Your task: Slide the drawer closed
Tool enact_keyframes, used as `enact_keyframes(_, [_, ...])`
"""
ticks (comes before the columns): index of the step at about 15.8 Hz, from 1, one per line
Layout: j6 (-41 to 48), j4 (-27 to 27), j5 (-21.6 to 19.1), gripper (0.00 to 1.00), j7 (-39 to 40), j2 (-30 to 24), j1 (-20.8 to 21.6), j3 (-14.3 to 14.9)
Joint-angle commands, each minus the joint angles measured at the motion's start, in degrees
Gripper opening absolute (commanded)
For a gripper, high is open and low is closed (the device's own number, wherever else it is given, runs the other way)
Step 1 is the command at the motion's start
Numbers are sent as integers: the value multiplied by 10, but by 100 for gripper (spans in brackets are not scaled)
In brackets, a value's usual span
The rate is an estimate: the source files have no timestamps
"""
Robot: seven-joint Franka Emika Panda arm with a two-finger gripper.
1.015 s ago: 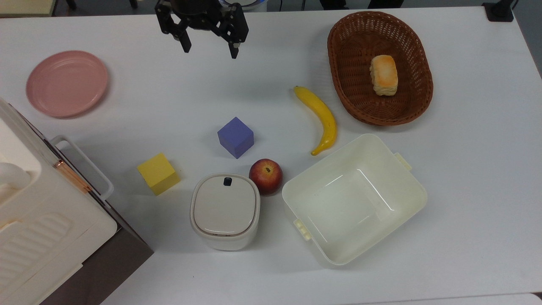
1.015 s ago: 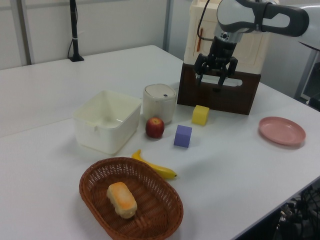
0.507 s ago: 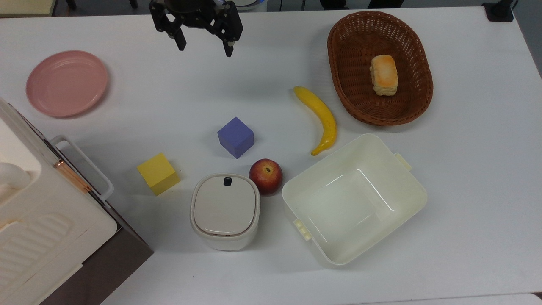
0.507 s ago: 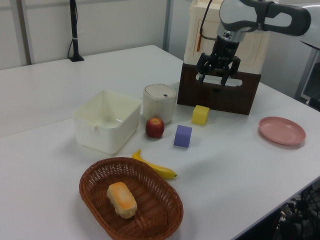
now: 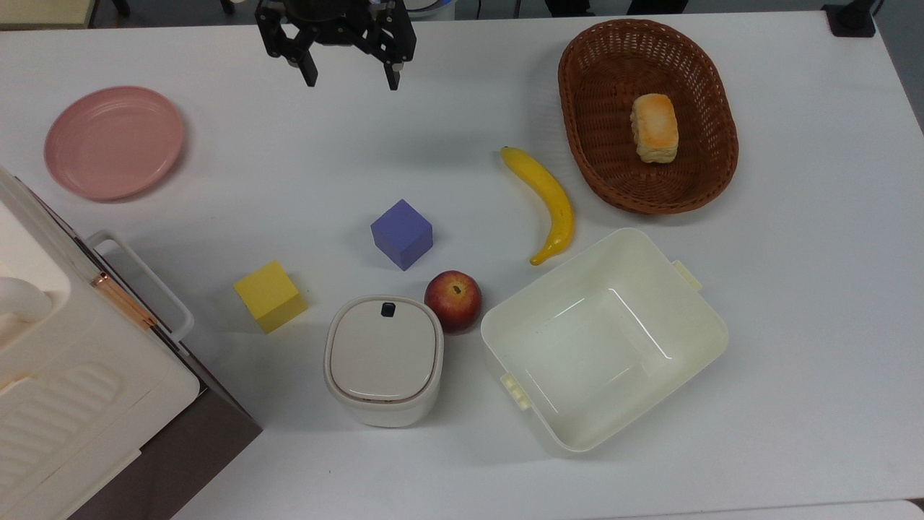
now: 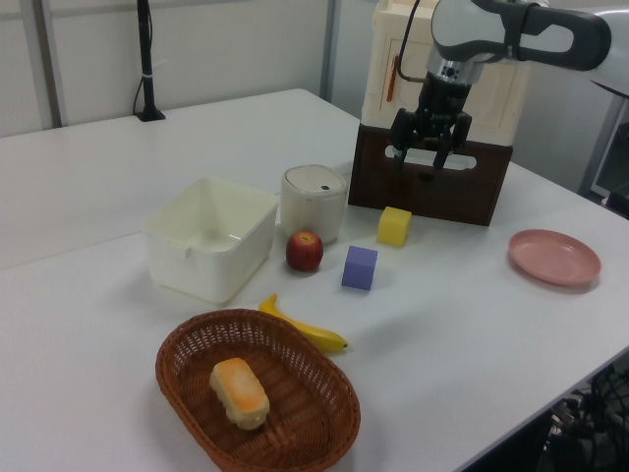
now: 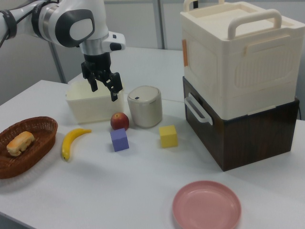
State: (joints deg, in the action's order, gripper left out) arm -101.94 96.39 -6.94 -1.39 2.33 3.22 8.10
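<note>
Hanging spread wide and empty: end effector [image 5: 349, 75] at the top view's upper edge, well apart from the drawer [image 7: 208, 122] (dark front, white loop handle) at lower left, under the cream box [image 7: 236, 55].

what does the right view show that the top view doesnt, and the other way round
Right view alone: the looped handles on top of the cream plastic crate, and the dark brown drawer's side wall. Top view alone: the bare inside floor of the cream open plastic tub. Both: the open black two-finger gripper, hanging apart from the drawer's white loop handle.
</note>
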Motion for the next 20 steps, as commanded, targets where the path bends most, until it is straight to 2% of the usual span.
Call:
enact_keyframes(1, [13, -5, -4, 100, 13, -5, 3, 1])
enact_keyframes(4, [15, -17, -1, 100, 15, 3, 4, 2])
enact_keyframes(8, [15, -18, 53, 100, 9, 7, 21, -2])
enact_keyframes(20, [14, -17, 54, 100, -5, 6, 21, -4])
